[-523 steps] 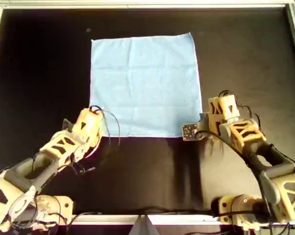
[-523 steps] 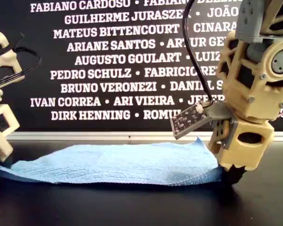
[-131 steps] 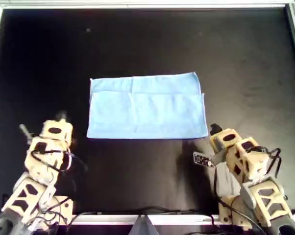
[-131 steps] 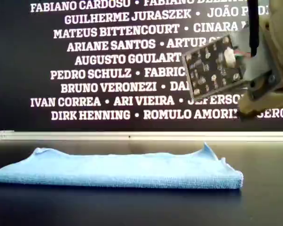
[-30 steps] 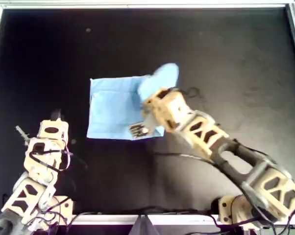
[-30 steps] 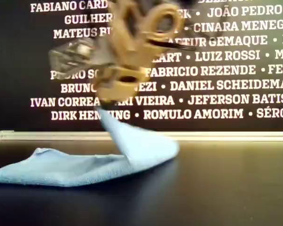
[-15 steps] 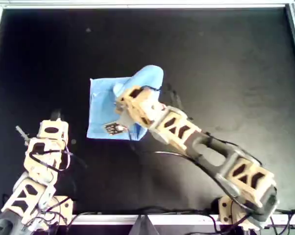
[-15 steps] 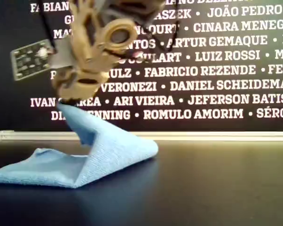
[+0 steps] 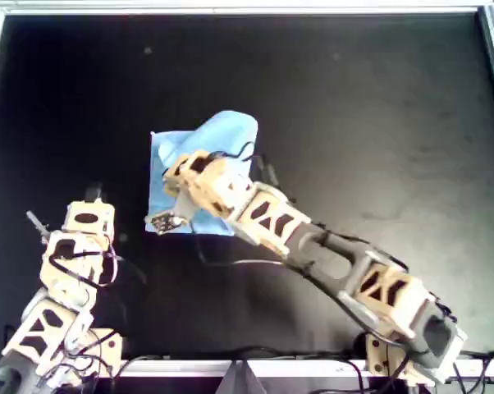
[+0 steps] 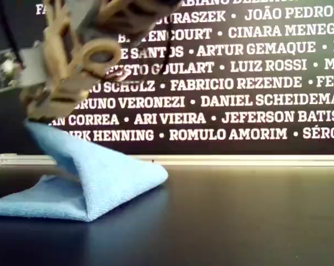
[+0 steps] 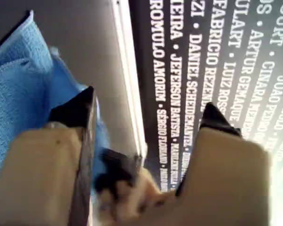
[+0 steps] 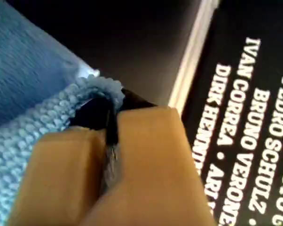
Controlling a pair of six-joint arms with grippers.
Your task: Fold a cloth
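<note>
The light-blue cloth (image 9: 224,131) lies half-folded on the black table, its free end lifted into a loop; it also shows in the exterior view (image 10: 103,177). My second gripper (image 9: 180,182) is shut on the cloth's edge (image 12: 92,87) and holds it raised above the layer that lies flat, near that layer's left end in the overhead view. In the exterior view the second gripper (image 10: 38,119) pinches the top of the raised fold. My first gripper (image 11: 148,113) is open and empty, apart from the cloth (image 11: 19,70), at the overhead view's lower left (image 9: 91,197).
The black table (image 9: 378,107) has a pale metal rim (image 9: 230,6). A dark banner with white names (image 10: 250,83) stands behind the table. The second arm (image 9: 337,263) stretches across the table from the overhead view's lower right.
My second gripper has carried the pinched cloth edge further toward the overhead view's left, rolling the fold over the flat part. My first arm has not moved.
</note>
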